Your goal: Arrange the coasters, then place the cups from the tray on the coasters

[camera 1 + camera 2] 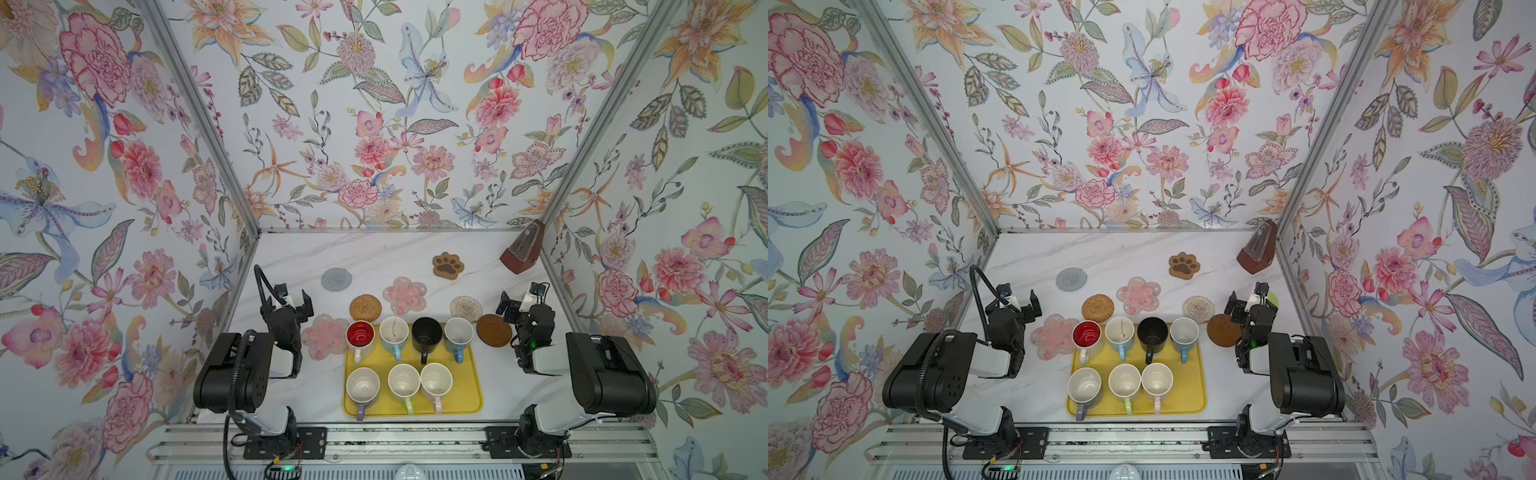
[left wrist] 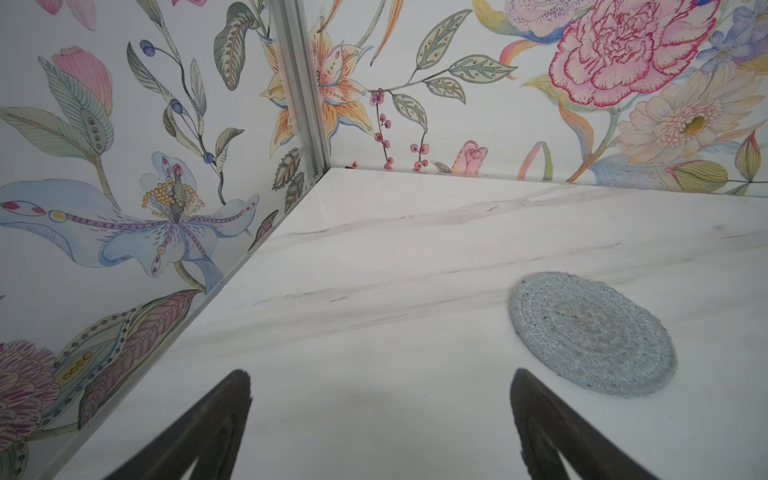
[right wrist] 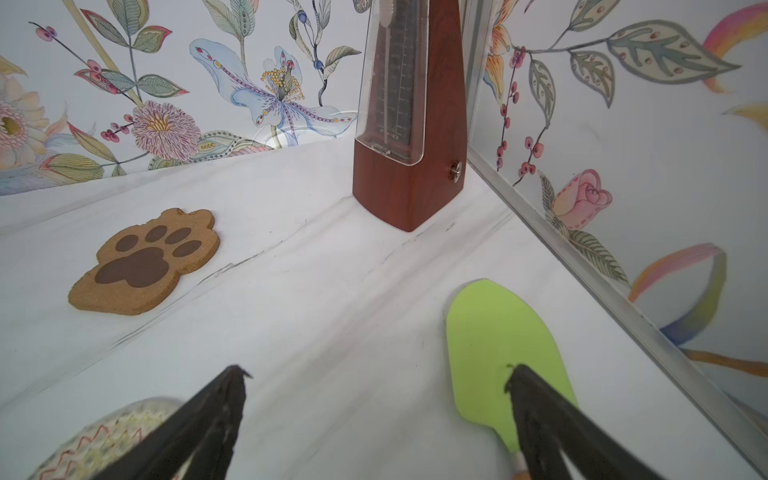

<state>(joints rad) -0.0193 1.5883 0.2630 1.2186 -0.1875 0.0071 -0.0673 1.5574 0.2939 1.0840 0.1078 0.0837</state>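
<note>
Coasters (image 1: 405, 295), all 7, lie loosely scattered above the yellow tray (image 1: 469, 395) at lower centre in both top views. All 7 cups (image 1: 427, 334) sit on it, none on a coaster. Left gripper (image 2: 382, 374) and right gripper (image 3: 376, 370) hang spread wide, empty. Seemingly nothing is done yet.

Seven mugs (image 1: 404, 384), count them, on one yellow tray (image 1: 467, 390). Seven coasters (image 1: 465, 308) out there too: two pink flowers (image 1: 405, 294), three woven rounds (image 1: 336, 279), one brown paw (image 1: 448, 264), one dark wooden disc (image 1: 493, 330). One metronome (image 1: 521, 251), and just one green spatula (image 3: 494, 345).
</note>
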